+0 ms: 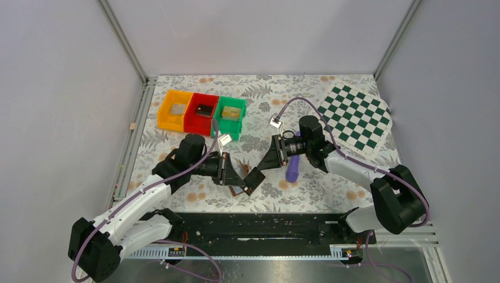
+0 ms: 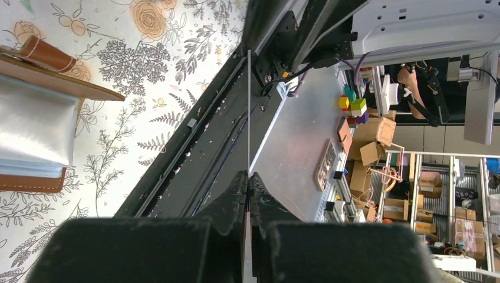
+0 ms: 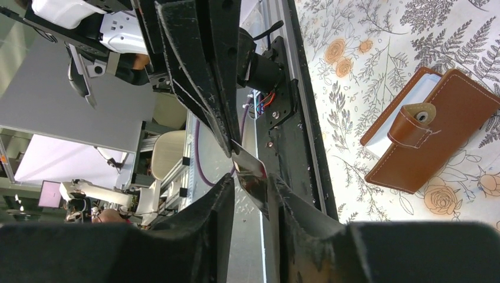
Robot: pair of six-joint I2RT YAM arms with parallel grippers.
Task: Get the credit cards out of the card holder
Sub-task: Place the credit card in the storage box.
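My left gripper (image 1: 240, 174) is shut on a thin dark card (image 1: 255, 178) and holds it above the table. In the left wrist view the gripper (image 2: 248, 175) pinches the card (image 2: 249, 106), which shows edge-on. My right gripper (image 1: 263, 167) is open, with its jaws on either side of the card's free end (image 3: 251, 174); the left fingers (image 3: 200, 76) grip the card from the left. The brown card holder (image 3: 436, 135) lies open on the floral cloth below, mostly hidden in the top view (image 1: 238, 190), and shows its pale inner panel (image 2: 32, 127).
Orange (image 1: 174, 110), red (image 1: 201, 113) and green (image 1: 230, 117) bins stand at the back left, each with something flat inside. A purple stick (image 1: 292, 167) lies under the right arm. A green chequered mat (image 1: 355, 118) is at the back right. A black rail (image 1: 253, 227) runs along the near edge.
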